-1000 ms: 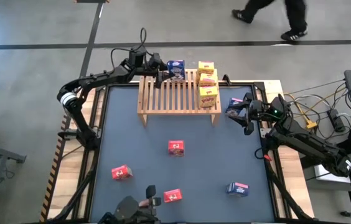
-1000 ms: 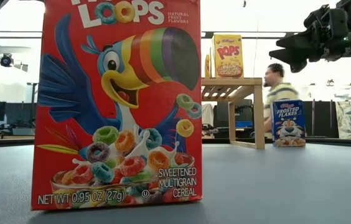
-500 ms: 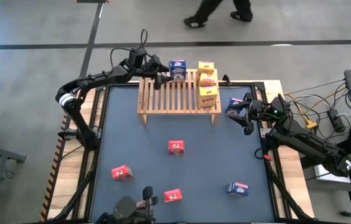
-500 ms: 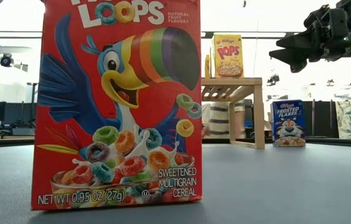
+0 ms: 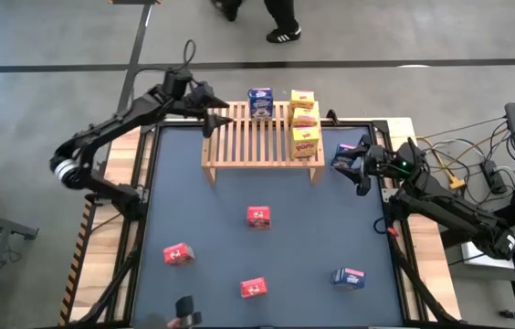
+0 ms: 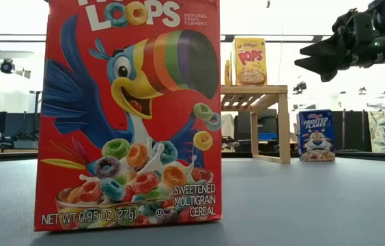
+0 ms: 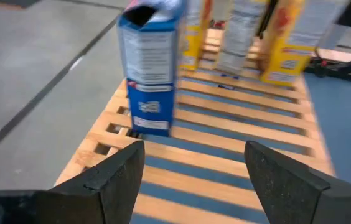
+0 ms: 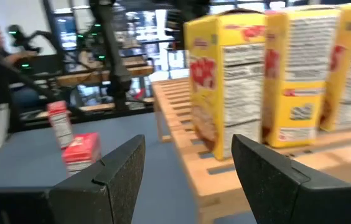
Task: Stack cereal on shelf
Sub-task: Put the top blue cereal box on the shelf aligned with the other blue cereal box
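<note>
Red cereal box point(image 6: 127, 113) top cropped.

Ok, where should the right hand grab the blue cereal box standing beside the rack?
Pinch the blue box near its top, coming from above: it stands upright on the mat, top clear, with the rack close beside it. The right hand is open nearby.

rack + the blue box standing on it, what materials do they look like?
Slatted rack: looks like light unfinished wood; pale matte slats with gaps show in the left wrist view. Blue cereal box: seems to be thin printed cardboard, judging by its crisp folded edges and label text.
</note>
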Robot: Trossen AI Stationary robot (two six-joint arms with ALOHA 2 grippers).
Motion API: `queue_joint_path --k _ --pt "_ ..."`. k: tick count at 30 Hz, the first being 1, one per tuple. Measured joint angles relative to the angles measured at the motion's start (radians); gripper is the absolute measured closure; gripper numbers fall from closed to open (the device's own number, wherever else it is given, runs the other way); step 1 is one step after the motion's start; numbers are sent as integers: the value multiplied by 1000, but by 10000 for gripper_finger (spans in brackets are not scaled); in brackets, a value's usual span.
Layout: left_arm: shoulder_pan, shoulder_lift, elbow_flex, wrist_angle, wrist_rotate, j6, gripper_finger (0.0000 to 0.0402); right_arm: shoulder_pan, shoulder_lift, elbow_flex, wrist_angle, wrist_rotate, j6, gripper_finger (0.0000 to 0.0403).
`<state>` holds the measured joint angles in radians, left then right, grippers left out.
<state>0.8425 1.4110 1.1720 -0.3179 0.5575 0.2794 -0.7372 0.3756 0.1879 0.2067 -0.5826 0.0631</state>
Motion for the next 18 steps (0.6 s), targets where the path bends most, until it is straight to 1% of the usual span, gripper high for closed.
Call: queue_joint_path --k 2,4,7,10,12,14,16,18 --pt "-2 -73 -61 17 -8 0 141 0 0 2 -21 28 -2 174" --pt "-4 -149 -139 64 -49 -11 141 0 -1 4 -43 61 -4 174" --pt "-5 -266 -276 165 -96 -51 141 0 -2 11 -63 98 -8 174" --pt "-9 -389 -422 280 -101 -108 141 0 -2 27 -99 140 -6 174" --pt "-19 -471 -510 376 -101 -162 141 0 -2 47 -158 222 7 174" --pt "-35 -545 -590 475 -105 -232 141 0 -2 69 -239 352 34 174" --pt "-60 -610 -659 566 -111 -277 141 0 -2 88 -312 457 50 174" --pt "-91 -666 -716 645 -133 -300 141 0 -2 102 -354 523 69 174"
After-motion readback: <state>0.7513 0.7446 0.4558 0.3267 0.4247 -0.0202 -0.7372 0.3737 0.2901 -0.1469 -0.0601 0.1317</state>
